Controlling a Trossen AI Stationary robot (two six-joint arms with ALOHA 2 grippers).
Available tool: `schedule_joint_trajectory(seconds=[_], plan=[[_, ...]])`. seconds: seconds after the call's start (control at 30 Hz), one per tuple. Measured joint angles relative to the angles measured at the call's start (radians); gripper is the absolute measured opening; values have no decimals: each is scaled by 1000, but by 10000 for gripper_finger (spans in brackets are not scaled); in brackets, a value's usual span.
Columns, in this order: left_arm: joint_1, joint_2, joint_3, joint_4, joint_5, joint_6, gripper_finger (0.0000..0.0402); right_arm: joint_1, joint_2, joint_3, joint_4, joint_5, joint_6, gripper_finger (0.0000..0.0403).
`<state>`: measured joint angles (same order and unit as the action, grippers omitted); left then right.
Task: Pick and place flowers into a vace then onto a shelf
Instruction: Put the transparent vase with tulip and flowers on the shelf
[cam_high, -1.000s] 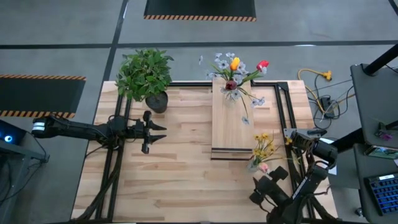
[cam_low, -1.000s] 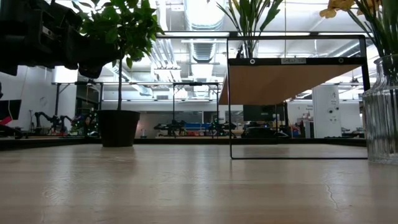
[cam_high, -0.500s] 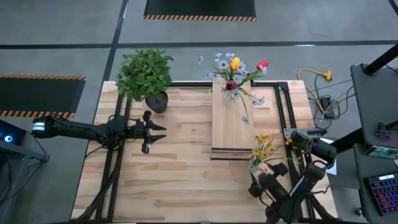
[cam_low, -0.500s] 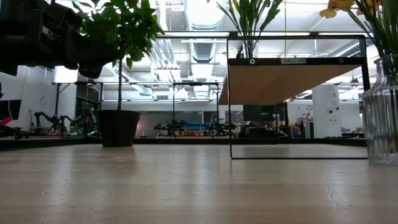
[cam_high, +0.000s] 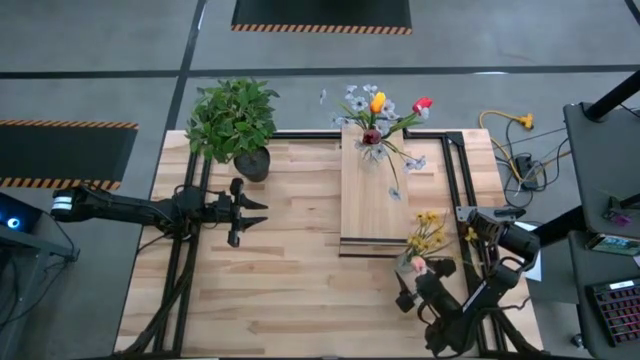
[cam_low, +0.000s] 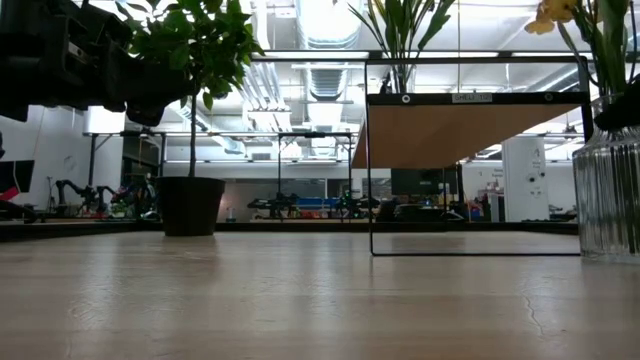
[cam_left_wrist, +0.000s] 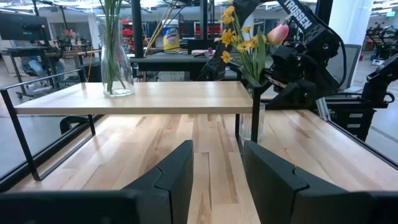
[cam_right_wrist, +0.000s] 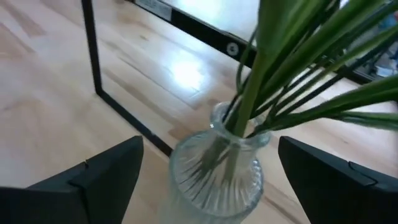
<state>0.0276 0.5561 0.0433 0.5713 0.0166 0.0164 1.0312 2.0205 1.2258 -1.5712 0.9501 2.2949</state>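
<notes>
right end effector (cam_right_wrist: 211, 168) spreading wide open around ribbed glass vase (cam_right_wrist: 214, 171) | yellow blooms and pink tulip (cam_high: 425, 240) standing in it between fingers | shelf (cam_high: 372, 190) just beyond | left end effector (cam_high: 245, 207) hanging only partly open over desk (cam_high: 280, 290)

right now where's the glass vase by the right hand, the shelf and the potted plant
glass vase (cam_right_wrist: 214, 171): right wrist view, on its ribbed glass body.
shelf (cam_high: 371, 200): high view, on the bare middle of its wooden plank.
potted plant (cam_high: 232, 118): high view, on its green leaves.
</notes>
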Motion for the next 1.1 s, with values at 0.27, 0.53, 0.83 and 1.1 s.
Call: schedule_joint_trajectory(seconds=[0.27,0.53,0.83,1.1], plan=[[0,0,0,-5,0,0,123,-41,0,-55,0,-9,38,363],[0,0,0,-7,0,0,123,-48,0,-68,17,-9,52,351],[0,0,0,-7,0,0,123,-48,0,-57,19,-7,54,245],[0,0,0,-7,0,0,123,-48,0,-49,19,0,54,154]])
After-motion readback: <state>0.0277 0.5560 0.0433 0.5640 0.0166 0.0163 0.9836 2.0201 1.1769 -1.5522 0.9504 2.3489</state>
